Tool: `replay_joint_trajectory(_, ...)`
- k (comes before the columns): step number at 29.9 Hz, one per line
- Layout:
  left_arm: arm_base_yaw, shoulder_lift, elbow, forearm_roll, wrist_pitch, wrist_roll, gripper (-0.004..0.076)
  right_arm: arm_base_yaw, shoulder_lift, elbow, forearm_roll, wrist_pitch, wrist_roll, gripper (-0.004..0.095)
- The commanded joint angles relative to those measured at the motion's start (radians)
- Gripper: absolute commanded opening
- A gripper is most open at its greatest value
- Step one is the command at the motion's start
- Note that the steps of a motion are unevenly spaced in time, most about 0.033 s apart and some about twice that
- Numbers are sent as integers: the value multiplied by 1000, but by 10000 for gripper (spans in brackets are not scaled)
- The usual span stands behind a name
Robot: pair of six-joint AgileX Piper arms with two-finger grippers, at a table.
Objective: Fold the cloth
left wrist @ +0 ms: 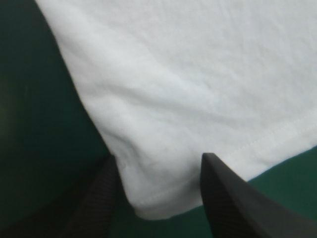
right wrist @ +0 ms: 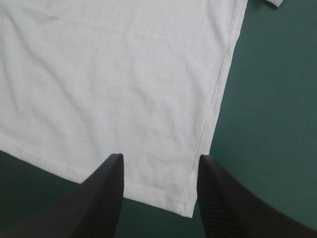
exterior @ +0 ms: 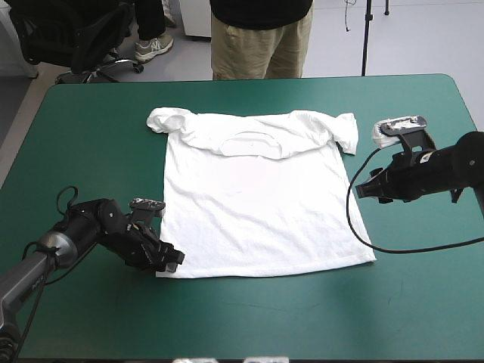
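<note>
The T-shirt (exterior: 261, 212) lies spread flat mid-worktop (exterior: 91, 121), collar at 12 o'clock, hem at 6. My left jaws stand open astride its 7 o'clock hem corner, holding nothing; my right jaws, equally open and empty, sit off its 4 o'clock edge, the 5 o'clock corner ahead. Judgement: pinch both corners squarely and lift evenly; no container in view.

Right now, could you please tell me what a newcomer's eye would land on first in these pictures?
First, the white T-shirt, spread flat across the middle of the teal-green table, its sleeves bunched up at the far end. Next, the left pincer, open at the shirt's near left corner, and the right pincer, open beside its right edge.
</note>
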Motion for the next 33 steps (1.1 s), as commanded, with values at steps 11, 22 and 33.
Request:
replay_joint_trajectory(11,-93,70,-8,-51,-39,63,-17,-5,-28,191,-70,-16,9,414)
replay_joint_trajectory(22,-93,70,-8,-40,-48,60,-17,-5,9,397,-143,-160,24,467)
replay_joint_trajectory(33,-93,70,-8,-40,-48,60,-17,22,187,404,-77,-216,1,466)
